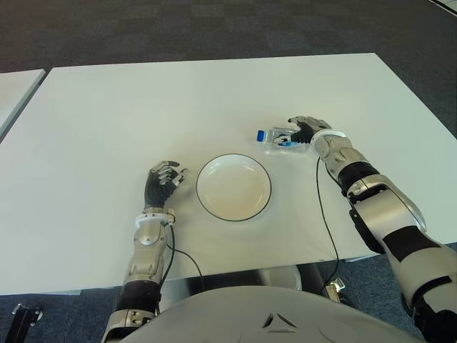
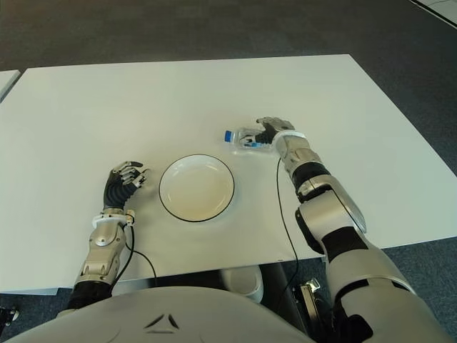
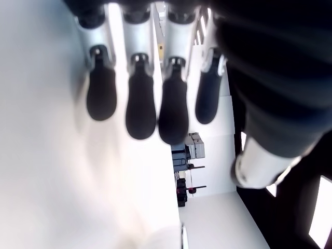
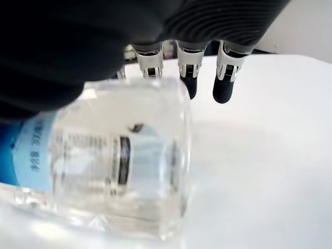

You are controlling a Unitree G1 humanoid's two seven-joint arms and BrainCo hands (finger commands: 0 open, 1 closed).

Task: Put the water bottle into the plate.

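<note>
On the white surface [image 1: 107,107] there are one water bottle [image 1: 275,138] and one plate [image 1: 233,187]. The bottle lies on its side, to the right of the plate and a little farther from the robot, near it but not touching. Its blue cap points to the robot's left, and it has a blue label around the body. It is clear plastic.

The right hand [image 1: 305,131] is at the bottle's base end. In the right wrist view the palm is over the bottle [image 4: 104,166] and three fingertips [image 4: 224,91] reach past it with their tips free above the surface, so the fingers are loosely extended, not pressed around the bottle. I cannot tell if the palm touches it.

The plate is white with a dark rim, and nothing is in it.

The left hand [image 1: 163,182] shows just left of the plate, fingers curled and mostly closed, holding nothing.
</note>
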